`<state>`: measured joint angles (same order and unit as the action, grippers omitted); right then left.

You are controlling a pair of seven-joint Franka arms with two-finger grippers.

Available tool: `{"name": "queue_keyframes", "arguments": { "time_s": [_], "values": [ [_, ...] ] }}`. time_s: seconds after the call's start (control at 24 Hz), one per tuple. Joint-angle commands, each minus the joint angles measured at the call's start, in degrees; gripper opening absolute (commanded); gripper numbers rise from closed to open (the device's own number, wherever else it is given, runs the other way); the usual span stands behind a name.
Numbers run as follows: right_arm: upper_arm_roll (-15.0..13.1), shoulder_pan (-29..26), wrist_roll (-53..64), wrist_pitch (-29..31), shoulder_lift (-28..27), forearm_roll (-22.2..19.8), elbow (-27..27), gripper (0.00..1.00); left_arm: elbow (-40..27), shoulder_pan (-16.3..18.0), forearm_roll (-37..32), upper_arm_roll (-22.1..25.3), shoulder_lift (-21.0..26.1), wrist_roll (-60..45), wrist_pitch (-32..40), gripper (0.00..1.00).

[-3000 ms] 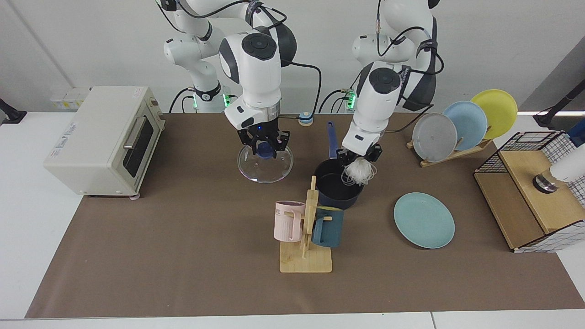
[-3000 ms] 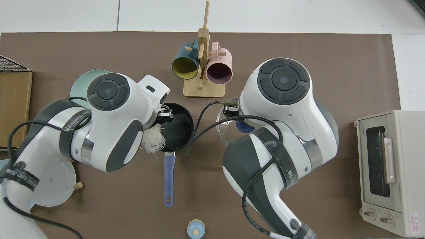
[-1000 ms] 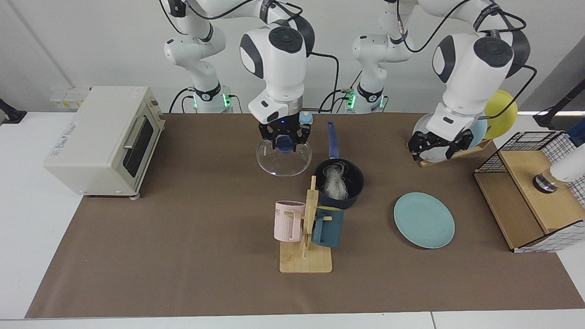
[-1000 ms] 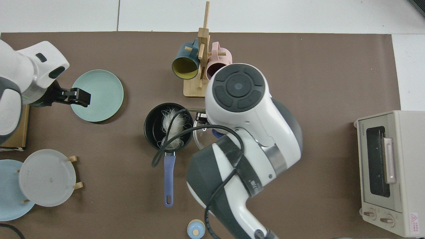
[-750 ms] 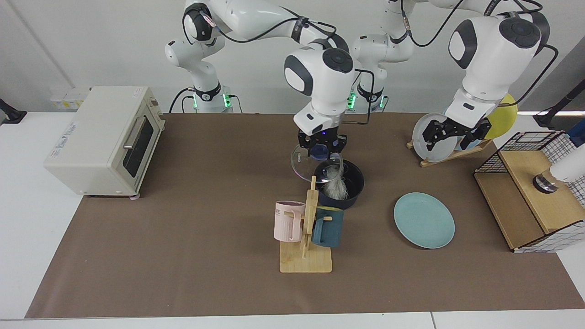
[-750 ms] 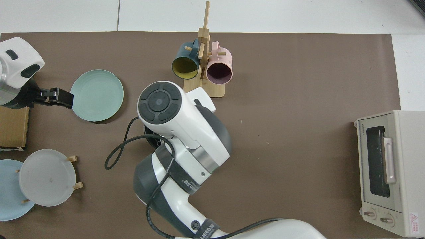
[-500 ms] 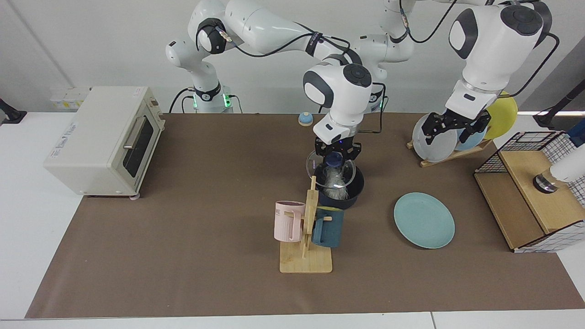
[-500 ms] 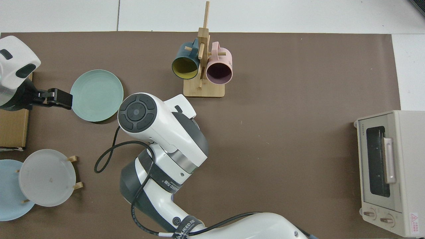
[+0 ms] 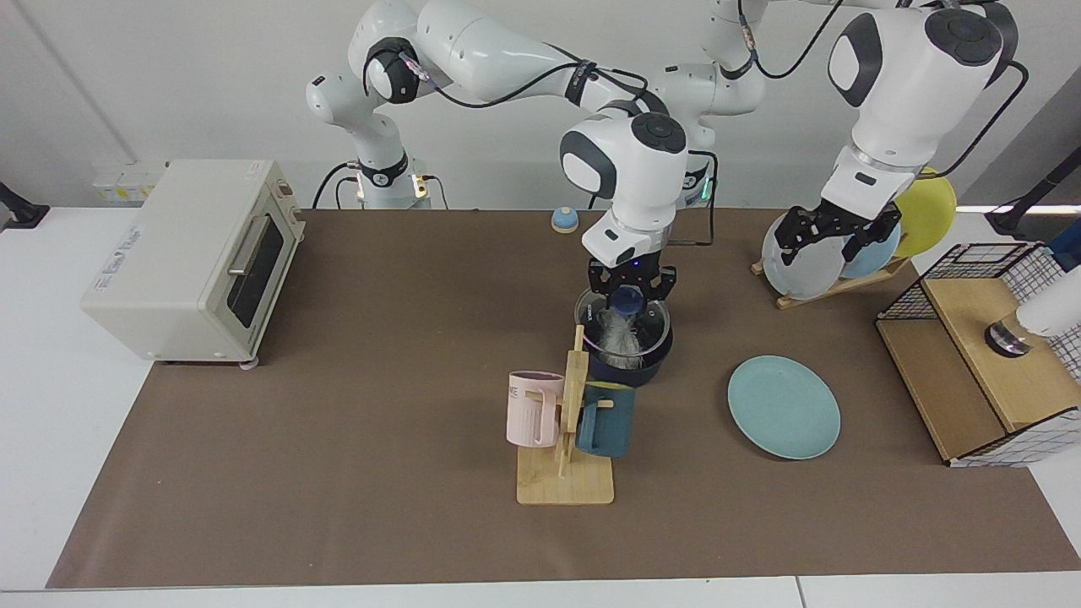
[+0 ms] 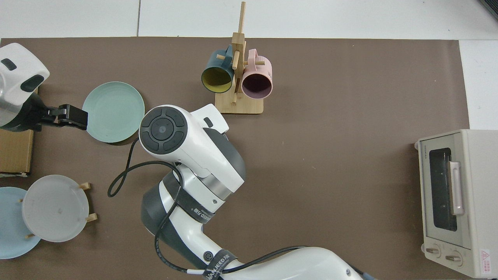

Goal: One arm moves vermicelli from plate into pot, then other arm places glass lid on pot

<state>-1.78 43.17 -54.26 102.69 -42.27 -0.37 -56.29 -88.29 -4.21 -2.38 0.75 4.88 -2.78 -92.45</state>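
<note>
Vermicelli (image 9: 619, 339) lies inside the pot (image 9: 627, 361), under the glass lid (image 9: 623, 322) whose knob the right gripper (image 9: 631, 293) pinches. Teal plate (image 9: 784, 407) sits bare on the brown mat (image 9: 355, 439). Left gripper (image 9: 832, 239) hangs with fingers spread near the plate rack (image 9: 832, 283).

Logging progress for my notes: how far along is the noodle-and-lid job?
Done: the vermicelli lies in the pot, and the plate is bare. In hand: the right tool grips the glass lid by its knob, on or just above the pot. Left: letting go and pulling back. The left tool waits, open, by the plate rack.
</note>
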Motion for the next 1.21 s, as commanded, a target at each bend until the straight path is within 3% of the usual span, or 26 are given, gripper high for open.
{"name": "queue_keyframes", "arguments": {
  "time_s": [0.0, 1.17],
  "values": [
    [0.37, -0.37, -0.76, 1.20, -1.32, 0.10, 1.54, 0.00, -0.12, -0.28, 1.24, 0.22, -0.49, -0.38, 1.13, 1.00],
    [0.81, -0.98, 1.44, 4.80, -1.15, 1.07, -0.40, 0.00, -0.04, -0.63, 1.24, -0.04, -0.49, -0.29, 1.57, 1.00]
  ]
}}
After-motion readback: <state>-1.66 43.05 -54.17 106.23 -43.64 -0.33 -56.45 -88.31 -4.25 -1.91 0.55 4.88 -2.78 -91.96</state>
